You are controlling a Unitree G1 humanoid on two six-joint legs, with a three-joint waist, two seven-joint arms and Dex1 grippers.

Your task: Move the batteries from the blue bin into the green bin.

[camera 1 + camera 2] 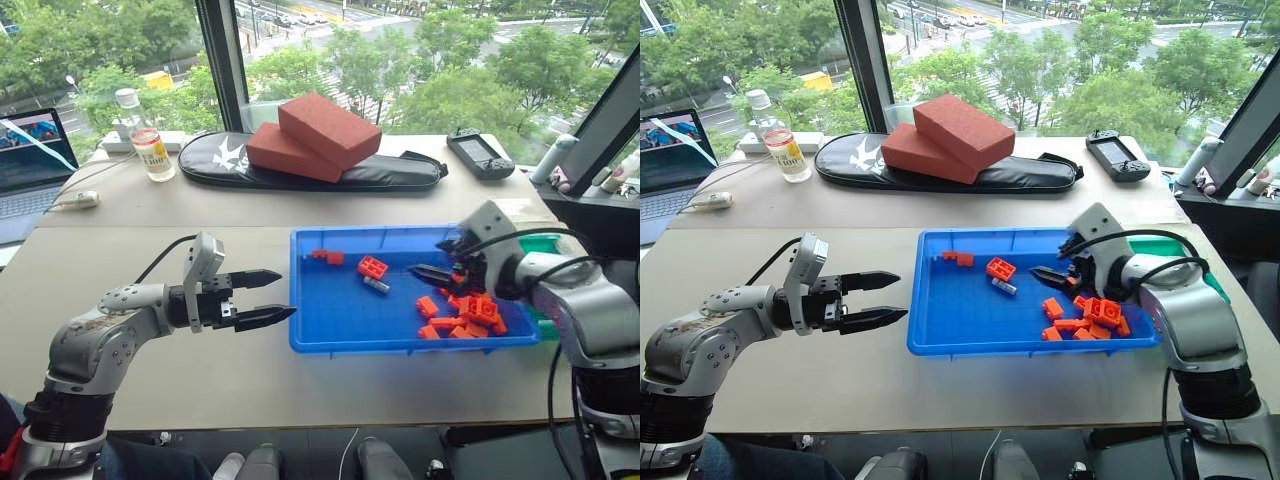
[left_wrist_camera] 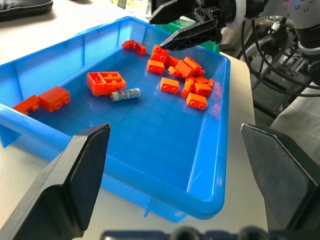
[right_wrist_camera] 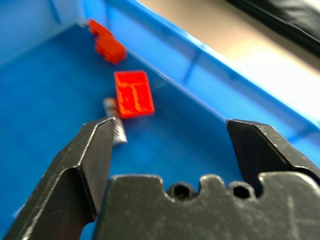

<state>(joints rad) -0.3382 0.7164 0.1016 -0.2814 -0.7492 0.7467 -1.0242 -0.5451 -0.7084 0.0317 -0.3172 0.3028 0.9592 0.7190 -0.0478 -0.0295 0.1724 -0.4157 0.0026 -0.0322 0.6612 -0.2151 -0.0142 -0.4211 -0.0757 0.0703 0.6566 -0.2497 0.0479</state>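
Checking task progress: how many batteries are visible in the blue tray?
1. A small silvery cylindrical battery lies on the floor of the wide, shallow blue plastic tray, beside an upturned orange-red toy brick. The brick pile may hide others.

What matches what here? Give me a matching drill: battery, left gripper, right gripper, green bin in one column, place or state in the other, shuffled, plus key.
Things:
1. battery
2. left gripper
3. right gripper
4. green bin

Places or states:
A. open, outside the blue bin, beside its left wall
B. lying on the blue bin's floor next to a single orange brick
C. open, above the brick pile in the blue bin
D. past the blue bin's right end, partly hidden by the right arm

Pairs: 1-B, 2-A, 3-C, 4-D
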